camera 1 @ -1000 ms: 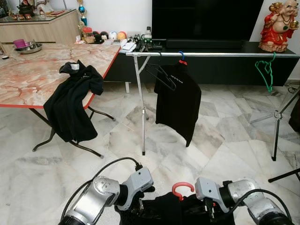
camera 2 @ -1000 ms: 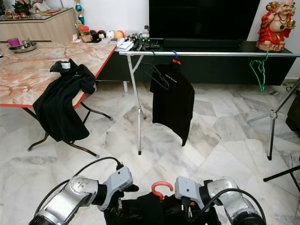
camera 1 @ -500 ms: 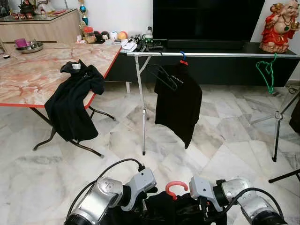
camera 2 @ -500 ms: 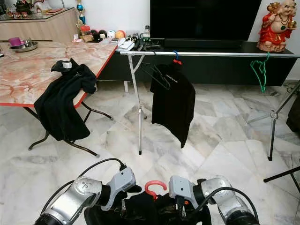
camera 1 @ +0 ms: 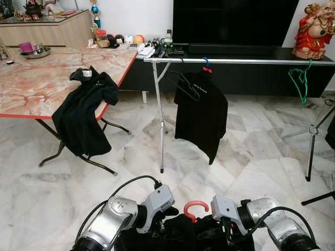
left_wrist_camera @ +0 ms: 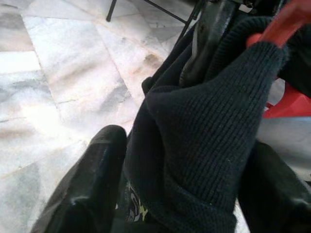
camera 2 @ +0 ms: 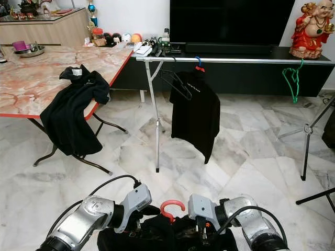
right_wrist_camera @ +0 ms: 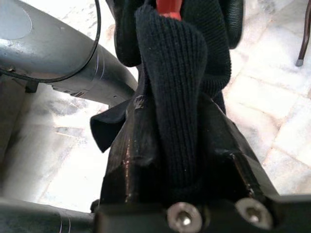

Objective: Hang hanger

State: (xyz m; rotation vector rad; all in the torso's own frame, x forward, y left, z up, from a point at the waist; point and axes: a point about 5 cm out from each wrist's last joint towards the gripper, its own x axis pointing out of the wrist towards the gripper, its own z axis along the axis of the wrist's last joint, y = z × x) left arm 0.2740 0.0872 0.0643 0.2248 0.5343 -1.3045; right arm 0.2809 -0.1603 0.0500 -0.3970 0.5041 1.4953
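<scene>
A red hanger's hook point(camera 1: 195, 208) sticks up from a black knit garment point(camera 1: 183, 238) bunched low in front of me, between my two arms. My left gripper point(camera 1: 158, 228) is open around the garment's left side; its fingers point(left_wrist_camera: 97, 179) flank the knit cloth point(left_wrist_camera: 209, 145). My right gripper point(camera 1: 226, 236) is shut on the right side, pinching a fold point(right_wrist_camera: 177, 121) just below the red hanger point(right_wrist_camera: 167, 7). Across the floor stands the clothes rail point(camera 1: 235, 61), holding a black shirt point(camera 1: 201, 117), an empty black hanger point(camera 1: 180, 83) and a green hanger point(camera 1: 301, 83).
A marble table point(camera 1: 31, 89) at the left has a black jacket point(camera 1: 84, 115) draped over its edge. The rail's post point(camera 1: 161, 130) and a tripod leg point(camera 1: 311, 146) stand on the marble floor. A TV console point(camera 1: 251, 73) runs behind the rail.
The red hook and the right gripper have drifted slightly left while the view shifted a little. The right grip on the garment is unchanged.
</scene>
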